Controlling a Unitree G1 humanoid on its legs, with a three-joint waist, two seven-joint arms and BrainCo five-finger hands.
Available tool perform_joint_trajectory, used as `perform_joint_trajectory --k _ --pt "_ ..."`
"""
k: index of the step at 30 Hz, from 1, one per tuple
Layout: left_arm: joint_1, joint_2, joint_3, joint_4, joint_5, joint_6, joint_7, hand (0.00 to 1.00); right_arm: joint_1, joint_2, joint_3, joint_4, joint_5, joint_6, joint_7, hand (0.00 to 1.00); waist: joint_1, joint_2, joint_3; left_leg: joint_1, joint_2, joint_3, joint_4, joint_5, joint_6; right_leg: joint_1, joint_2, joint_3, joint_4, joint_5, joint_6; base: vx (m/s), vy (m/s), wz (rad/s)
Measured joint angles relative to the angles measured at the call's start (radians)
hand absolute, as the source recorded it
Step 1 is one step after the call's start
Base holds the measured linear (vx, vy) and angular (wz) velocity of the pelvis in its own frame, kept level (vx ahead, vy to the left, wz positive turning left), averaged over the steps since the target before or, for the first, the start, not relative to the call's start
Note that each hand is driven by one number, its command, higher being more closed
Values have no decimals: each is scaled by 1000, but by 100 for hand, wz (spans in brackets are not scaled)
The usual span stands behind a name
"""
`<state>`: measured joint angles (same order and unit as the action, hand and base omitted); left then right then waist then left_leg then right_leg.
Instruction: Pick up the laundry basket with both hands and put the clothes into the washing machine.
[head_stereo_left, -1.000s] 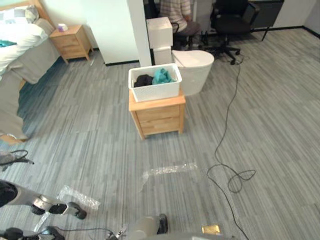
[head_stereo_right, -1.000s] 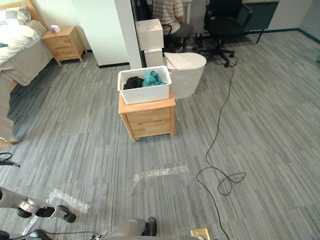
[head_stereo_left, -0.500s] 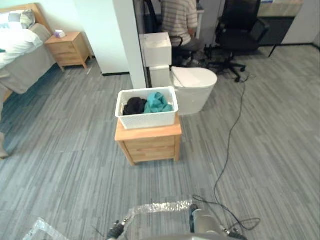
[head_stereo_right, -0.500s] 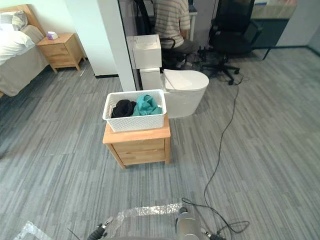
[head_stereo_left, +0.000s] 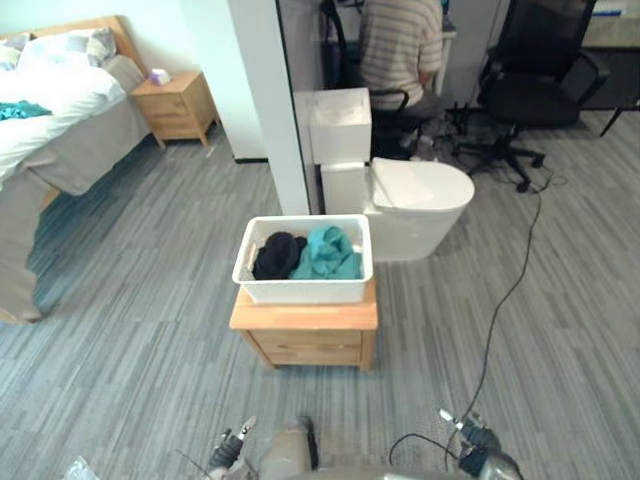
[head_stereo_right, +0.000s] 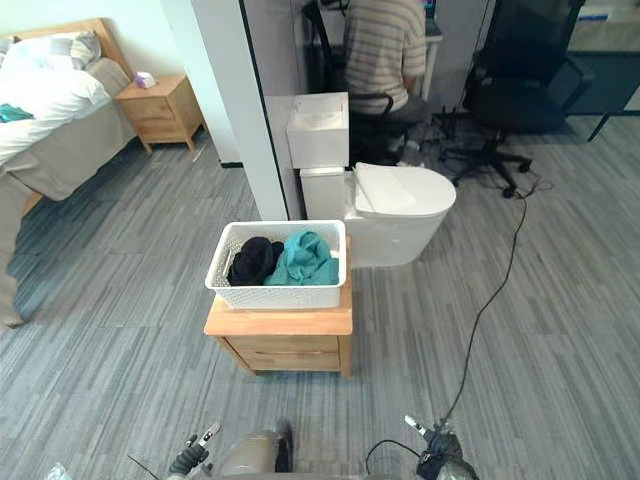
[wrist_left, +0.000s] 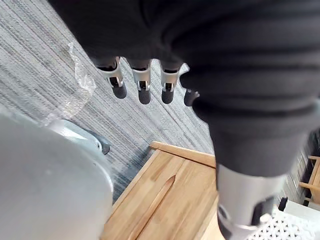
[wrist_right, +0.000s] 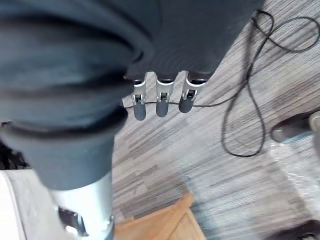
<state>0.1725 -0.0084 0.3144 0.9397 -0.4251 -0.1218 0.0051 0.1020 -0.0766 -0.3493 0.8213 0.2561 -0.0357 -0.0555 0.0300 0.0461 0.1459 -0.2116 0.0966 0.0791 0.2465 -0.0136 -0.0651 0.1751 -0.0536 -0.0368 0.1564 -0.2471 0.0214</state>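
A white mesh laundry basket (head_stereo_left: 305, 288) stands on a small wooden nightstand (head_stereo_left: 305, 335) in the middle of the floor. It holds a black garment (head_stereo_left: 278, 255) and a teal garment (head_stereo_left: 328, 252). My left hand (head_stereo_left: 228, 452) and right hand (head_stereo_left: 468, 436) hang low at the near edge, well short of the nightstand and apart from the basket. In the left wrist view the fingers (wrist_left: 142, 85) hang straight and hold nothing, with the nightstand's drawer front and a basket corner (wrist_left: 287, 227) past them. The right hand's fingers (wrist_right: 159, 97) are straight too, over bare floor.
A white toilet (head_stereo_left: 420, 205) and its tank (head_stereo_left: 340, 125) stand right behind the nightstand, beside a white pillar (head_stereo_left: 270, 100). A person (head_stereo_left: 400, 45) sits beyond. A bed (head_stereo_left: 60, 120) lies far left, an office chair (head_stereo_left: 535, 80) far right. A black cable (head_stereo_left: 505, 300) runs over the floor at right.
The whole picture has shifted, so the camera moved: basket and nightstand now sit nearer and centred. Both hands now show at the bottom edge, left and right of the nightstand.
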Motion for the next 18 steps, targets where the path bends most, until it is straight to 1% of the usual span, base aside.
perform_joint_trajectory --k 1,2,3,4,5,6,7,8,9,10,11,12,13,14,15,16,17,18 --pt "9 2 5 -26 -12 -2 15 0 3 10 -16 -55 15 -2 -15 0 6 -19 -3 -3 -22 5 19 2 11 8 -23 11 1 -11 12 388 216 -25" --pt "12 3 8 -46 -37 -6 29 0 7 21 -51 -128 31 -10 -38 0 10 -33 -6 -11 -42 13 65 -41 36 17 -43 23 8 -12 14 386 193 -11" --pt "11 2 8 -56 -45 -8 38 0 9 25 -69 -164 32 -18 -52 0 12 -36 -7 -12 -48 17 85 -59 42 18 -52 32 23 -12 14 456 233 -2" --pt "11 2 15 -73 -61 -16 47 0 9 32 -98 -230 47 -35 -76 0 12 -40 -9 4 -60 28 111 -82 60 20 -66 54 66 -12 14 292 158 3" --pt "14 2 25 -82 -69 -17 49 0 9 33 -117 -257 48 -38 -82 0 10 -42 -12 20 -67 37 115 -95 70 19 -74 64 93 -11 15 283 156 -4" --pt "20 2 49 -93 -82 -19 62 0 0 33 -152 -293 51 -52 -106 0 11 -47 -22 58 -84 49 112 -112 83 10 -87 76 164 -11 15 337 156 -14" --pt "31 4 69 -110 -86 -21 71 0 -11 33 -175 -323 58 -75 -139 0 12 -50 -28 96 -96 63 101 -119 94 -5 -99 88 239 0 29 393 178 -18" --pt "37 5 83 -118 -86 -21 73 0 -16 35 -188 -341 59 -78 -152 0 11 -49 -31 111 -98 66 96 -122 98 -15 -101 98 276 9 41 357 137 -21" --pt "52 7 99 -131 -86 -22 84 0 -19 39 -208 -372 66 -91 -170 0 10 -40 -51 137 -93 71 63 -129 110 -44 -105 111 325 11 56 243 81 -32" --pt "57 6 126 -136 -85 -24 92 0 -31 46 -221 -400 78 -106 -189 0 13 -29 -58 170 -83 86 13 -129 110 -77 -101 102 332 -15 67 216 69 -43" --pt "62 4 132 -137 -83 -24 94 0 -38 54 -228 -418 78 -111 -201 0 14 -23 -63 179 -75 95 -8 -129 109 -99 -101 90 328 -30 69 135 40 -69" --pt "71 2 142 -161 -83 -25 105 0 -47 75 -229 -467 79 -116 -220 0 16 -13 -66 198 -57 115 -45 -137 102 -162 -99 65 325 -44 55 84 -6 -74" --pt "75 -2 156 -194 -86 -26 112 0 -41 100 -225 -528 84 -118 -232 0 15 -4 -62 216 -38 124 -69 -138 97 -217 -92 37 323 -46 52 67 -34 -61" --pt "73 -3 159 -215 -89 -27 112 0 -27 112 -223 -556 89 -120 -237 0 14 2 -61 222 -26 125 -71 -139 90 -239 -86 26 313 -45 51 117 -111 -16" --pt "71 -9 162 -279 -105 -33 122 0 1 132 -218 -606 95 -121 -250 0 9 0 -63 230 -11 127 -66 -142 65 -257 -84 9 265 -29 49 126 -161 14" --pt "67 -13 166 -373 -115 -41 138 0 30 150 -201 -655 96 -124 -259 0 11 -29 -60 242 -17 124 -50 -153 37 -249 -97 6 176 54 27 114 -144 18" --pt "66 -12 171 -429 -115 -44 147 0 44 155 -184 -676 96 -126 -263 0 11 -50 -55 253 -29 121 -42 -160 25 -245 -115 5 149 100 61 108 -188 27" --pt "48 -25 170 -472 -114 -49 158 0 68 145 -167 -698 96 -128 -266 0 9 -47 -64 264 -12 106 -29 -170 11 -213 -113 -19 152 84 83 175 -256 36"
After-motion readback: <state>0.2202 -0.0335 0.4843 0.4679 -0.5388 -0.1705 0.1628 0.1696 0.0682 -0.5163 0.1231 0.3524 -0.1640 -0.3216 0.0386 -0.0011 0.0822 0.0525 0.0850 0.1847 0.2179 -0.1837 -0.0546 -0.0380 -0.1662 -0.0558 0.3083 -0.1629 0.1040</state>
